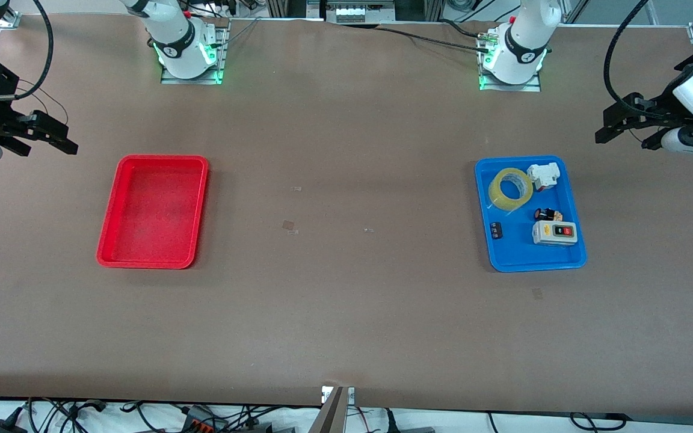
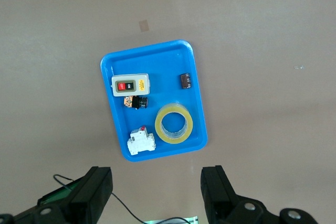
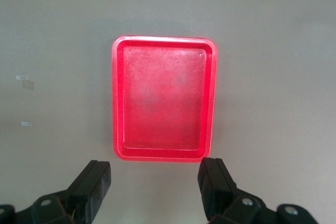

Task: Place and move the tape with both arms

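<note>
The yellow tape roll [image 1: 510, 189] lies flat in the blue tray [image 1: 575, 201] toward the left arm's end of the table; it also shows in the left wrist view [image 2: 174, 124]. My left gripper [image 1: 614, 127] is open and empty, up in the air over bare table beside the blue tray; its own view shows it [image 2: 156, 192] with jaws wide apart. My right gripper [image 1: 52, 135] is open and empty, up over bare table beside the empty red tray [image 1: 109, 234]; its own view shows it [image 3: 155, 187] and the red tray [image 3: 210, 98].
The blue tray also holds a white breaker [image 1: 545, 176], a grey switch box with red and black buttons [image 1: 554, 233], a small black part [image 1: 496, 230] and a small black and orange part [image 1: 548, 214]. Bits of tape stick to the brown tabletop [image 1: 289, 226].
</note>
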### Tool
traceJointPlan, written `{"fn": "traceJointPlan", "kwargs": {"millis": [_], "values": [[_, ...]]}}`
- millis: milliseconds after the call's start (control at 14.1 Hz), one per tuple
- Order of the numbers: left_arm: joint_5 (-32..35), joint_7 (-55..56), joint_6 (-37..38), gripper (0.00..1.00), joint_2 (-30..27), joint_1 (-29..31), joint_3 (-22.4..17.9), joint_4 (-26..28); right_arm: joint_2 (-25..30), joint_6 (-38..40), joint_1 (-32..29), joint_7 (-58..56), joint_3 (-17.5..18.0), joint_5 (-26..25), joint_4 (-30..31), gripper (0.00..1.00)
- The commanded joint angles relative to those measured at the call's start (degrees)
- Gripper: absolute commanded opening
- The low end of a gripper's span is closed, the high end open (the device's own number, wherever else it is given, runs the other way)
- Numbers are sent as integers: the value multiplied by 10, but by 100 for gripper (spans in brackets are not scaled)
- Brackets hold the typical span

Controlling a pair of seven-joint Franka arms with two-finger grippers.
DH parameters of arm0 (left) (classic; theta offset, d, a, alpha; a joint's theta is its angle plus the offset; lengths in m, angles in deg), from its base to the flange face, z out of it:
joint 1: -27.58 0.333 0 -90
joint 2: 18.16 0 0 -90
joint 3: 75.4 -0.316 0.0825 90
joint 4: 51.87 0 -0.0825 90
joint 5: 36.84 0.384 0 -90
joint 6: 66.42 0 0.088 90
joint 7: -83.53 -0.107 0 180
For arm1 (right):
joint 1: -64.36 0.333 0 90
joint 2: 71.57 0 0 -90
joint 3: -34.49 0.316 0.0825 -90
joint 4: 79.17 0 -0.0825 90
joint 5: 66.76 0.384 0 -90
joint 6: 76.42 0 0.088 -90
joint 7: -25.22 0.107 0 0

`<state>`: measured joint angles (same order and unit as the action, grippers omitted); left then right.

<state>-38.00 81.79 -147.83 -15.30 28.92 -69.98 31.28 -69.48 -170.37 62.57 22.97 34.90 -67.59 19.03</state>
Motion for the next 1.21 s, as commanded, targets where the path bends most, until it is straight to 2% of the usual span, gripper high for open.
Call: {"fn": "traceJointPlan", "kwargs": {"millis": [0,711,1137], "values": [[10,-12,5,100,-2,9,7,-13,5,10,-1,-12,-1,0,-6,100],[8,4,7,100,-15,8,6,-12,4,10,-1,-4,-1,3,-6,100],[8,12,35,100,-19,5,7,-12,4,10,-1,-9,-1,3,-6,100]]}}
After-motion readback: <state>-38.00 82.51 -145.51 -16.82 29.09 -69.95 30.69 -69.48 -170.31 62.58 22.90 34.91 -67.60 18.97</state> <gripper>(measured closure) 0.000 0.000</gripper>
